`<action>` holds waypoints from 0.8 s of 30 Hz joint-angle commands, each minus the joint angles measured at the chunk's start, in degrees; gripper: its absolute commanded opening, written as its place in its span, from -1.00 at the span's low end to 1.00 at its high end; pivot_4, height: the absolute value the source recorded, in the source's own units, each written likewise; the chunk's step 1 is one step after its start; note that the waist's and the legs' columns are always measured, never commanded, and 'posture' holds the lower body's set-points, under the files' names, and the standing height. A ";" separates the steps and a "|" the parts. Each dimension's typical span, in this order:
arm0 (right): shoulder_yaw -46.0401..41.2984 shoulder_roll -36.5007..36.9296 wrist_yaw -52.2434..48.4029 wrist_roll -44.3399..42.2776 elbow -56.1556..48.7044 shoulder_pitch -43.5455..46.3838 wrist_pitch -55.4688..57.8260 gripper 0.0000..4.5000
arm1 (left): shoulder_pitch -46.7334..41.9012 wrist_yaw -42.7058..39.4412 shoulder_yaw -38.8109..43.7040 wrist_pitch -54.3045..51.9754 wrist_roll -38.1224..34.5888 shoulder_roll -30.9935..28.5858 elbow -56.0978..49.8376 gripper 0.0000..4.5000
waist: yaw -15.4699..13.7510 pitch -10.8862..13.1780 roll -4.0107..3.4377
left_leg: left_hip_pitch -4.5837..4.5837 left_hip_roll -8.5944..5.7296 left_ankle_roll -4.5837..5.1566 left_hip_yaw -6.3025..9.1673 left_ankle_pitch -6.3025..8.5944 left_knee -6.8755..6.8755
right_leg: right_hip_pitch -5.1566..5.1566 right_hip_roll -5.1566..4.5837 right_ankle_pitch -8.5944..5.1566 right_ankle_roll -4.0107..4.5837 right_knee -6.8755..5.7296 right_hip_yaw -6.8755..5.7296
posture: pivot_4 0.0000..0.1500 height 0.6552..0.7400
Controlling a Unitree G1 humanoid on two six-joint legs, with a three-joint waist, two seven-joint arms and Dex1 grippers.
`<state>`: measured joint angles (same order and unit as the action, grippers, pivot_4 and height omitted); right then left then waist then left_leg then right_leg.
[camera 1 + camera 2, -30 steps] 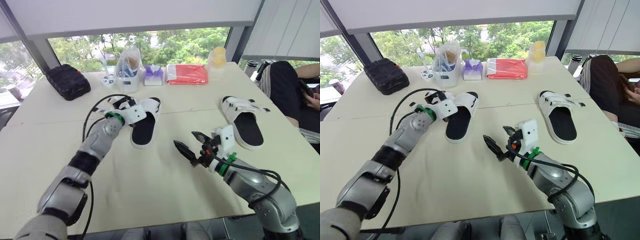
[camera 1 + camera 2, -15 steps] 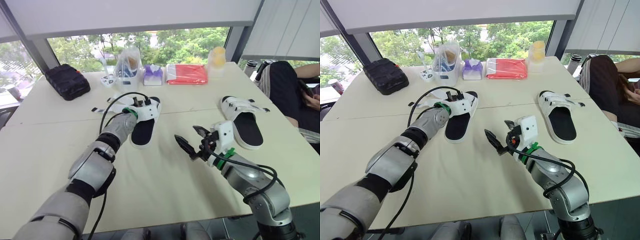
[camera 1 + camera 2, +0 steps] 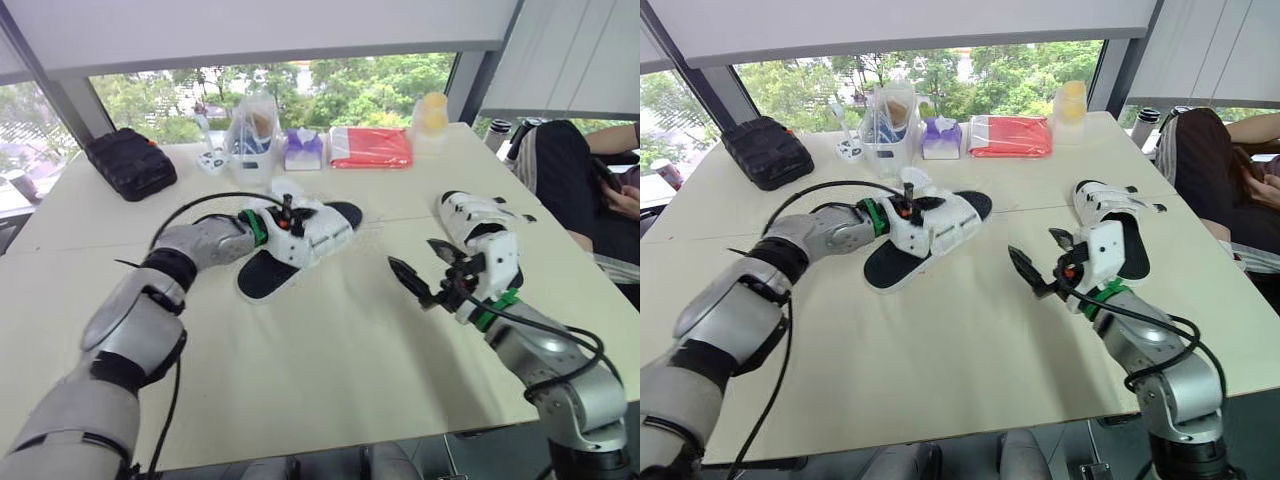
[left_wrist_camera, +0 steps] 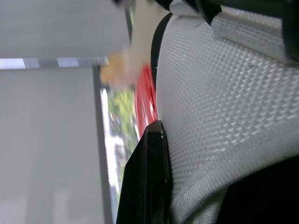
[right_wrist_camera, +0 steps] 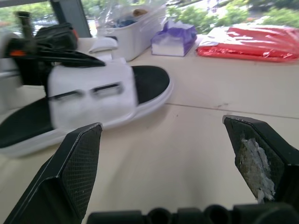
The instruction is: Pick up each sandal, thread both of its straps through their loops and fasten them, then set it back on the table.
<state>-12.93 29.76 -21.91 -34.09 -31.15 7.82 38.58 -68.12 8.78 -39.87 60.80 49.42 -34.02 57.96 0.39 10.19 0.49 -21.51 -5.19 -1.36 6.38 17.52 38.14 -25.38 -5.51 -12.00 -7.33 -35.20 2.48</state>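
just beige table [image 3: 940,370] beside windows [image 3: 985,62]

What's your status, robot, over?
Left gripper shut on left sandal, at its strap. Right gripper open, hovering above table. Right sandal untouched. Nothing blocking.

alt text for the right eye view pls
The left gripper grips the white upper of the left sandal at a beige table. The right gripper hovers open near the right sandal. A black bag, tissues and a red packet sit by the window.
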 commanded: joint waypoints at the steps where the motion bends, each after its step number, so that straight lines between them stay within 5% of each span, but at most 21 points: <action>1: -5.19 1.98 -3.27 -4.32 -0.62 -0.27 0.08 1.00 | 0.52 9.78 -0.89 8.33 7.60 -4.44 -7.93 -0.99 | 0.00 0.00 0.00 | 0.00 -0.01 0.03 -0.02 0.02 0.00 | 0.00 -0.02 0.00 0.00 0.00 0.01 | 1.00 1.00; 9: -4.98 3.49 -6.13 -5.71 0.41 -2.11 0.87 1.00 | 7.98 29.30 -5.32 10.81 25.89 -8.82 -24.33 -0.99 | 0.00 -0.02 0.01 | 0.04 -0.02 0.25 -0.06 0.13 0.09 | 0.08 0.00 0.01 -0.02 -0.08 0.00 | 1.00 1.00; 17: -3.25 3.52 -6.43 -4.72 1.65 -2.34 0.41 1.00 | 8.50 28.52 -6.17 11.53 24.47 -5.12 -18.42 -0.99 | 0.08 -0.08 0.02 | 0.15 -0.04 0.33 -0.08 0.18 0.09 | 0.18 0.00 0.00 -0.04 -0.09 -0.01 | 1.00 1.00; 21: -2.24 3.36 -6.37 -3.82 2.26 -2.11 0.09 1.00 | 8.77 24.18 -4.97 12.98 20.35 -4.15 -15.29 -0.32 | 0.20 -0.08 0.02 | 0.14 -0.05 0.33 -0.08 0.18 0.10 | 0.17 0.00 0.00 -0.04 -0.10 -0.01 | 1.00 1.00; 24: -1.51 3.27 -6.45 -3.18 3.00 -1.99 -0.41 1.00 | 9.69 19.22 -3.55 14.09 14.98 -4.04 -13.53 0.35 | 0.15 -0.07 0.02 | 0.14 -0.03 0.33 -0.08 0.17 0.10 | 0.16 0.00 0.00 -0.04 -0.11 -0.01 | 1.00 1.00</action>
<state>-14.10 32.93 -28.16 -37.65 -27.66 5.30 39.51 -58.53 30.20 -45.80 74.07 68.94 -37.61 43.83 0.54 10.12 0.51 -21.37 -5.22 -1.03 6.31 17.69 38.24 -25.22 -5.52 -12.00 -7.36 -35.32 2.47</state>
